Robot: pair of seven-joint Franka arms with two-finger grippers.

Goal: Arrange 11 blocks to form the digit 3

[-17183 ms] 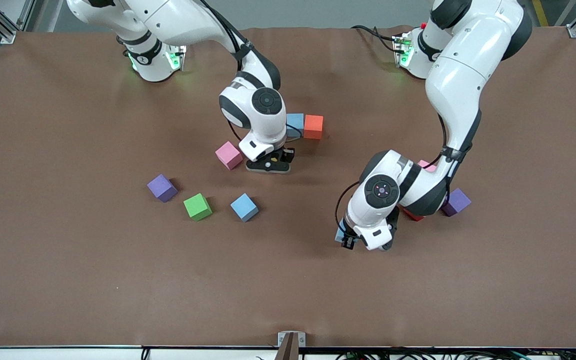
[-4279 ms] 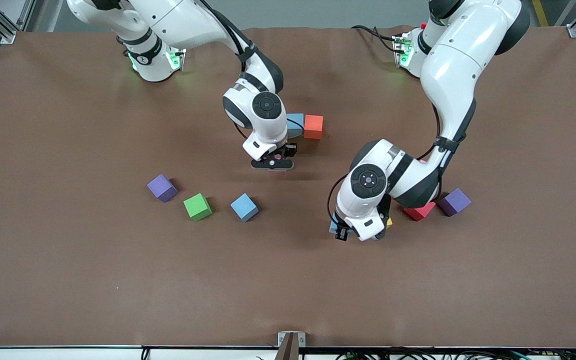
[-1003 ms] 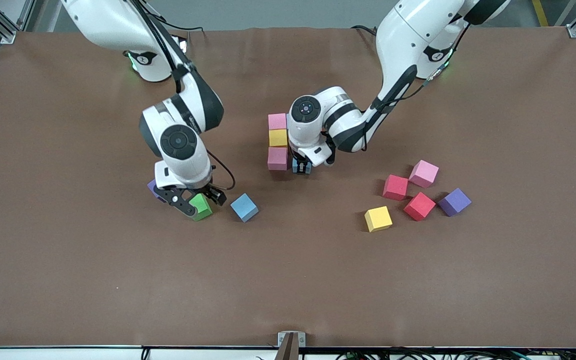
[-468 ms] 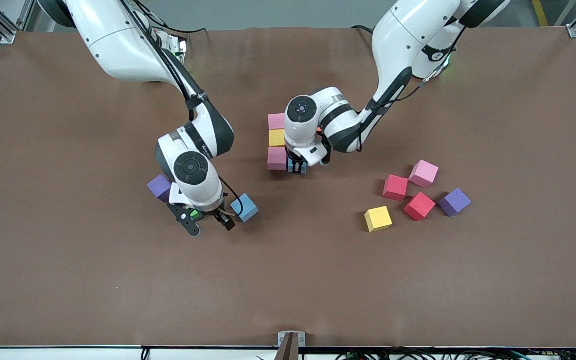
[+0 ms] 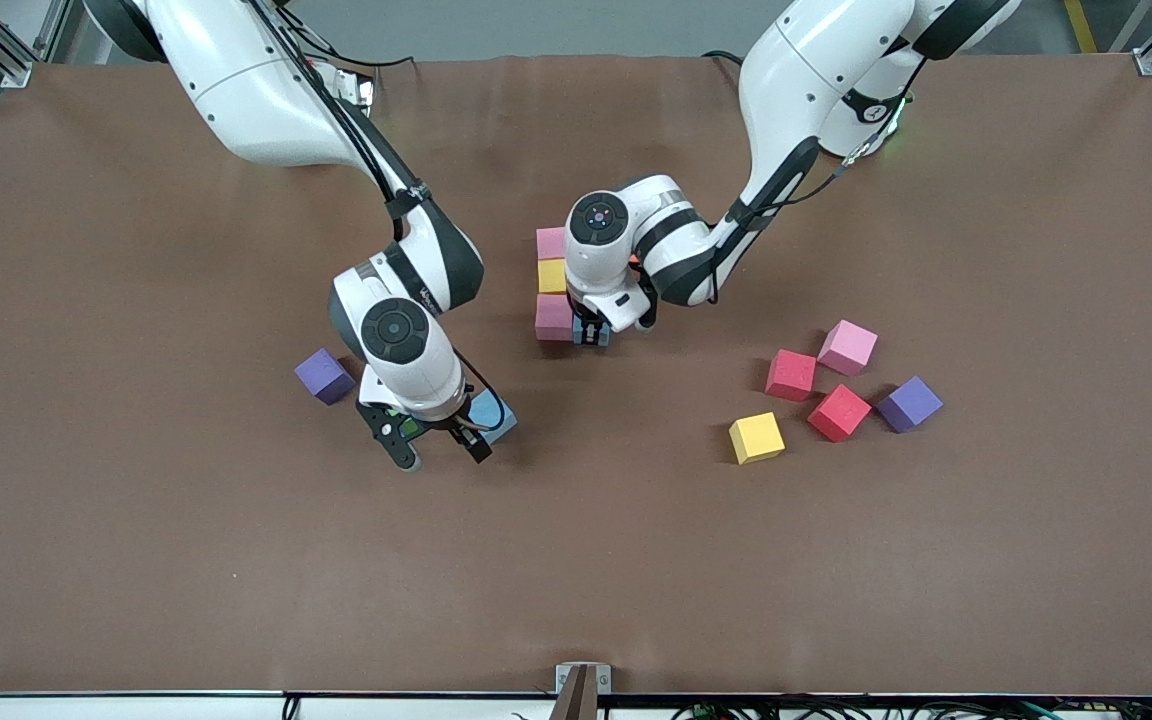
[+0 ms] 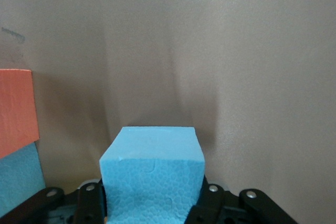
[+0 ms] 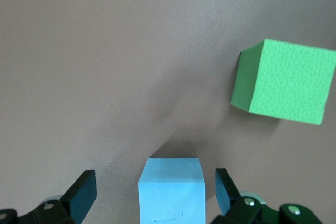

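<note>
Since the last half-second the right gripper [image 5: 441,452] has shifted from the green cube [image 7: 283,80] to the loose light blue cube [image 7: 170,190]. It now hangs low with its fingers spread wide on either side of that cube, not yet closed.

Nearest the front edge of the table, toward the left arm's end, a loose yellow cube [image 5: 756,437] lies. Just beyond it sit two red cubes [image 5: 839,412] [image 5: 791,374], a pink cube [image 5: 846,347] and a purple cube [image 5: 909,403]. A second purple cube [image 5: 323,376] sits by the right arm's wrist.

Farther in, mid-table, the digit so far shows a touching column of pink [image 5: 554,316], yellow [image 5: 554,275] and pink [image 5: 553,242]. The left gripper [image 5: 591,333] is clamped on another light blue cube [image 6: 152,174], set down beside the nearest pink one. The left wrist view also shows an orange cube [image 6: 16,111] and a light blue one [image 6: 18,174] already placed.

The figure looks roughly half built, and five or so cubes are still to be fetched.
</note>
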